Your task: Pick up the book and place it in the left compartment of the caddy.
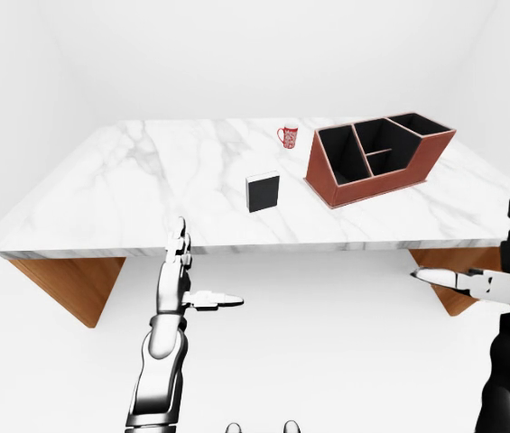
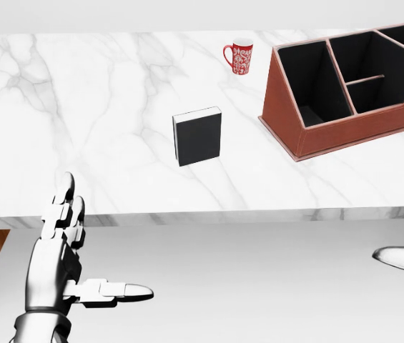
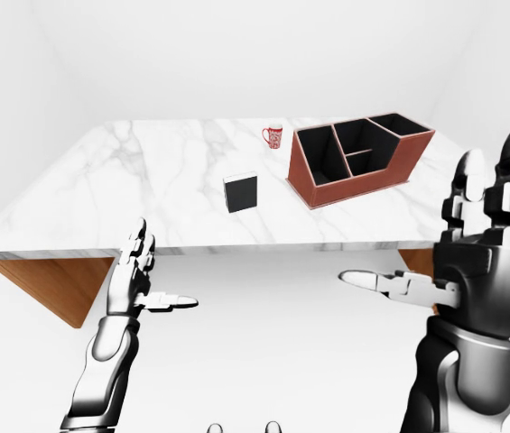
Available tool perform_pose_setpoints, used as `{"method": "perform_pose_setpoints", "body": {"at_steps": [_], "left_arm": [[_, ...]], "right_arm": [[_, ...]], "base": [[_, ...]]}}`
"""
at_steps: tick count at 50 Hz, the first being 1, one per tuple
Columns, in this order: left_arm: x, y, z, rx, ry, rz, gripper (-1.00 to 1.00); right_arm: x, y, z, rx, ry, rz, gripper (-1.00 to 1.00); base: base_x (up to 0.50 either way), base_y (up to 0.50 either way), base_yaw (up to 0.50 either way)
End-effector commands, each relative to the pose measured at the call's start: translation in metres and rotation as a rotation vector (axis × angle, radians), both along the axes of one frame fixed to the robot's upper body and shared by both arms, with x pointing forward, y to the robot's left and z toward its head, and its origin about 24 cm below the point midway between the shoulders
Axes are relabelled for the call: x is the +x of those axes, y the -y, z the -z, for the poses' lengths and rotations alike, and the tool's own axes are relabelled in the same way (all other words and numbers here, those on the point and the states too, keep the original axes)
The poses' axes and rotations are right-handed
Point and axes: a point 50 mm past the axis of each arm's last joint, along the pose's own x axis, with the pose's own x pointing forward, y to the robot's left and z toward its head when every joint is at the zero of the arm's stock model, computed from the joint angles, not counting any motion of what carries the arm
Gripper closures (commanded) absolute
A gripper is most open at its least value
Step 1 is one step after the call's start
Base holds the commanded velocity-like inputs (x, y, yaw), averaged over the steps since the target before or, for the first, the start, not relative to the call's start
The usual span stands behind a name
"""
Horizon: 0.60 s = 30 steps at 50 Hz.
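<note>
Marble table [image 2: 80,107] is filling the upper frame of the head view. Caddy [image 2: 345,128] is sitting upper right, all compartments empty, left one [image 2: 309,82] waiting for the book. Book [image 2: 198,137] is standing upright mid-frame, untouched. Left hand [image 2: 62,250] and right hand [image 3: 485,244] are hovering low, fingers spread wide, holding nothing, probably pre-reach. Mug [image 2: 239,56] is sitting upper center.
</note>
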Motion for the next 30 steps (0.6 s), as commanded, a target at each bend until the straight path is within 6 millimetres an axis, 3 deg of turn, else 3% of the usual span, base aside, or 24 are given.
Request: {"method": "perform_pose_setpoints", "body": {"at_steps": [1,5,6,18,26,30], "left_arm": [[0.000,0.000,0.001,-0.003,0.000,-0.001,-1.00],[0.000,0.000,0.001,-0.004,-0.001,0.002,-1.00],[0.000,0.000,0.001,-0.004,-0.003,0.003,-1.00],[0.004,0.000,0.012,0.001,-0.046,0.005,-1.00],[0.010,-0.002,0.025,0.001,-0.105,0.002,-1.00],[0.011,-0.003,0.031,0.002,-0.130,0.002,-1.00]], "right_arm": [[-0.027,0.024,-0.022,-0.007,0.122,0.059,-1.00],[-0.030,0.033,-0.020,0.012,0.116,0.095,-1.00],[-0.044,0.045,-0.024,0.042,0.156,0.124,-1.00],[-0.081,0.090,-0.020,0.207,0.201,0.197,-1.00],[-0.093,0.102,-0.020,0.219,0.204,0.225,-1.00],[-0.107,0.116,-0.009,0.265,0.186,0.252,-1.00]], "base": [[0.00,0.00,0.00],[0.00,0.00,0.00],[0.00,0.00,0.00],[0.00,0.00,0.00],[0.00,0.00,0.00],[0.00,0.00,0.00]]}}
